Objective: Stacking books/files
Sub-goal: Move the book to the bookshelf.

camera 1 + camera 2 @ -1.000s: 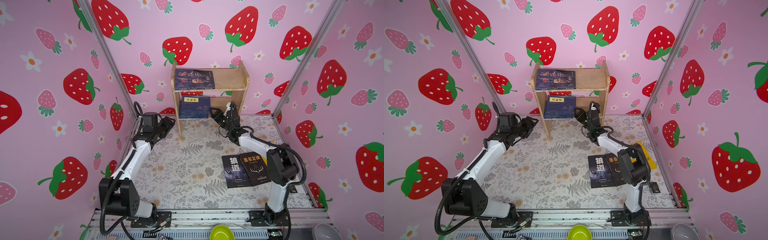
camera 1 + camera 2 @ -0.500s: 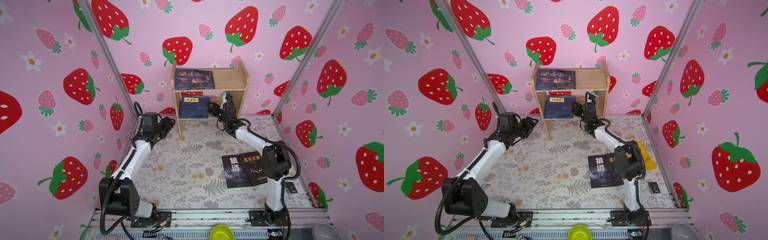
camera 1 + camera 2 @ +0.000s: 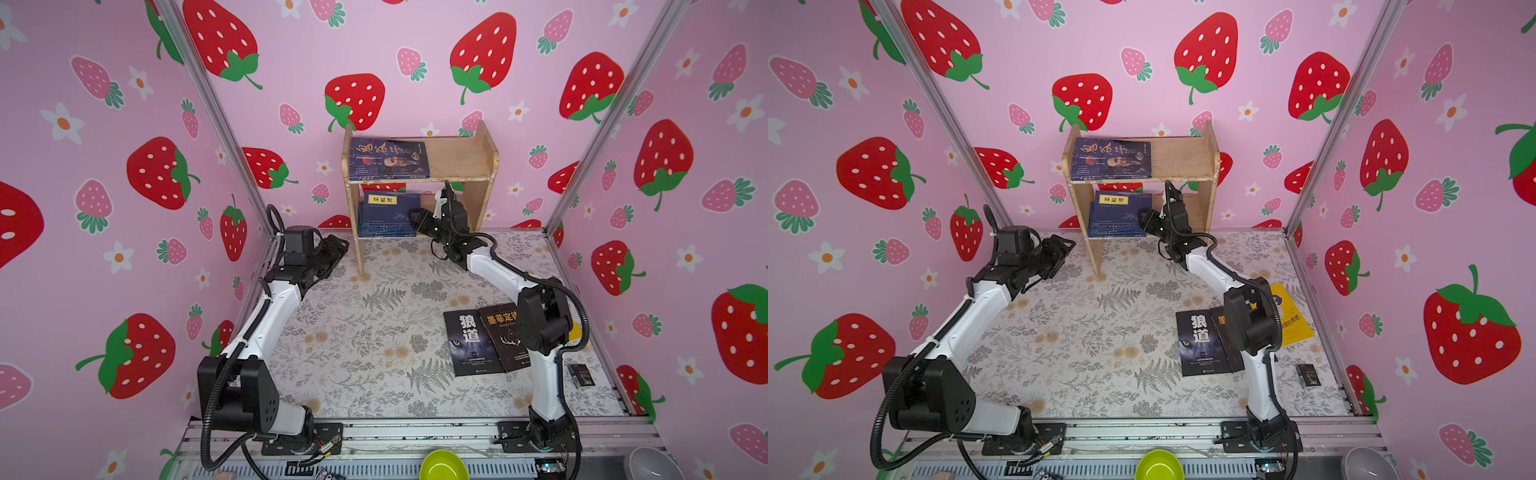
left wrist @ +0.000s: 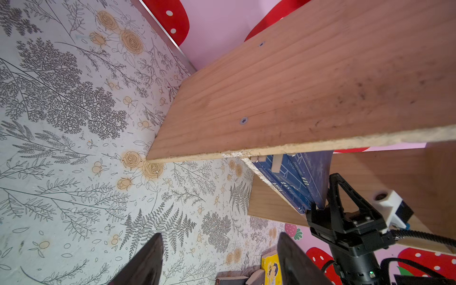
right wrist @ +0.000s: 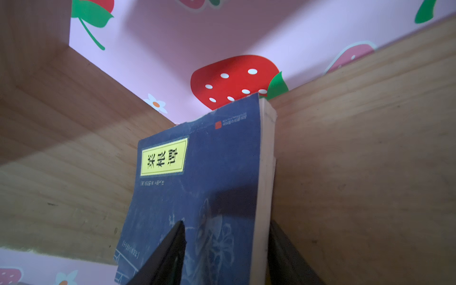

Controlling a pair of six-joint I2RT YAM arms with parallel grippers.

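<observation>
A stack of navy books (image 3: pixel 386 216) (image 3: pixel 1119 214) with a yellow label lies on the lower board of the wooden shelf (image 3: pixel 461 160) (image 3: pixel 1183 158). My right gripper (image 3: pixel 415 218) (image 3: pixel 1144 218) (image 5: pixel 226 223) reaches into that level, open, its jaws straddling the stack's (image 5: pixel 209 160) near edge: one finger over the cover, the other beside the page edges. A blue portrait book (image 3: pixel 388 160) (image 3: pixel 1111 160) lies on the top board. Two black books (image 3: pixel 471 343) (image 3: pixel 1202 343) and a yellow one (image 3: pixel 1291 320) lie on the table by the right arm. My left gripper (image 3: pixel 338 249) (image 3: pixel 1067 249) (image 4: pixel 219 237) hangs open and empty left of the shelf.
The shelf's side panel (image 4: pixel 296 98) stands close to the left gripper. A small black object (image 3: pixel 582 374) (image 3: pixel 1308 375) lies near the right wall. A green bowl (image 3: pixel 442 467) and a grey bowl (image 3: pixel 652 463) sit below the front rail. Pink walls enclose the table.
The right gripper has moved forward into the shelf's lower level, onto the navy stack. The left arm has not moved.
</observation>
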